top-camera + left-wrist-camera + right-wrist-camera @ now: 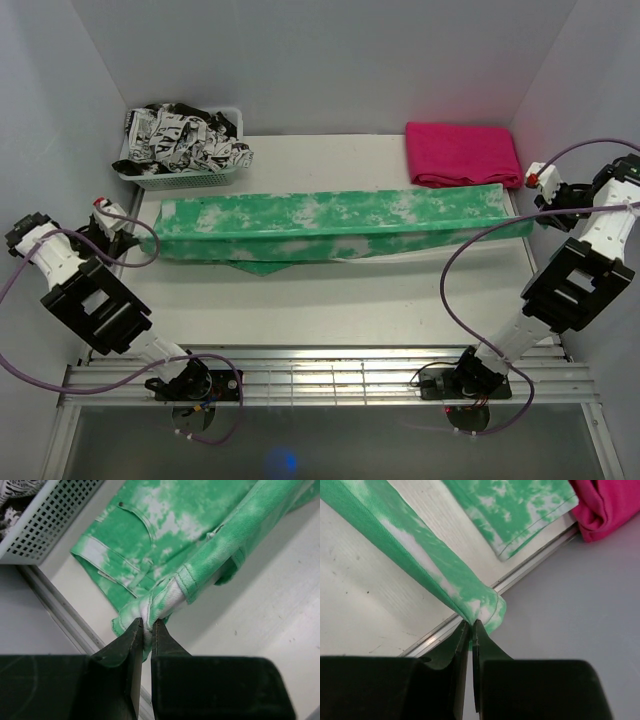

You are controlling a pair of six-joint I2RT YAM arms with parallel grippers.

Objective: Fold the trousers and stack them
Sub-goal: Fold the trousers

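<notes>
While the left tool point(147, 625) and right tool point(470, 625) clench opposite ends of the trousers point(330, 222), keep tension even and move together.

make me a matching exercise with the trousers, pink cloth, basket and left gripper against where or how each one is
Things:
1 trousers
2 pink cloth
3 basket
4 left gripper

Places or states:
a far right corner of the table
b shut on the waist end
c far left corner
d pulled taut across the middle

Pairs: 1-d, 2-a, 3-c, 4-b
</notes>
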